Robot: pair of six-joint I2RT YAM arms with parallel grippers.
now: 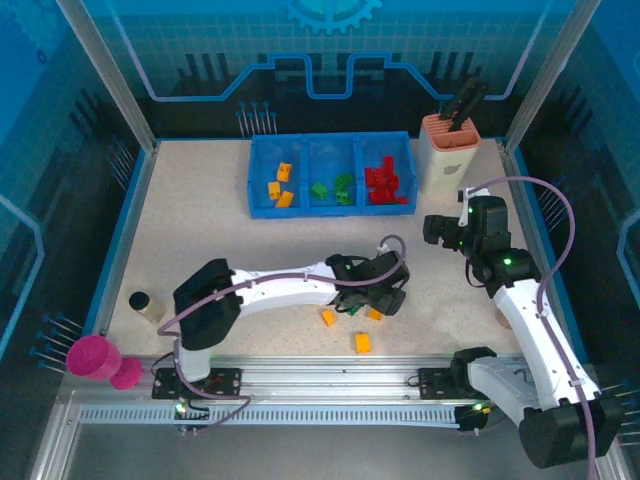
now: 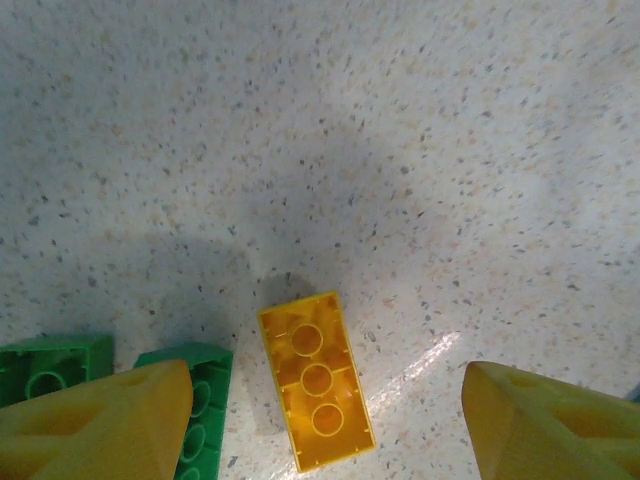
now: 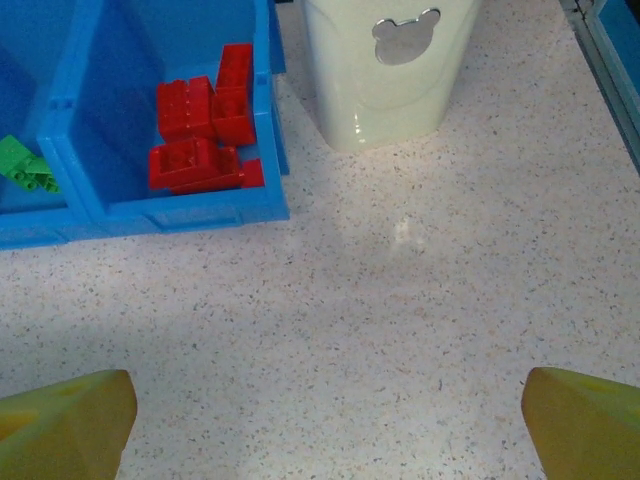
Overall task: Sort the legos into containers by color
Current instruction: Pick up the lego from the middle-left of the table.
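**Yellow brick lies between open jaws, green one too close**

The left jaws hang low over the bench in the middle of the top view. They are apart and hold nothing. In the left wrist view an orange-yellow brick lies flat at the bottom middle, between the two yellow fingers. A green brick lies just beside it on the left, partly hidden by one finger. A second green brick sits in the lower left corner.

Here is what could go wrong. If the jaws close now, that finger may shove the green brick into the yellow one, or grab both. Then a green brick could land with the orange ones. The yellow brick also lies a bit crooked, so it may twist and slip out.

The right jaws, at the middle right of the top view, are wide apart and empty.

Now the count. The blue tray at the upper middle has three boxes. The left box holds three orange bricks. The middle box holds about three green ones. The right box holds a red heap, too bunched to count. Loose on the bench are three orange bricks and two green.
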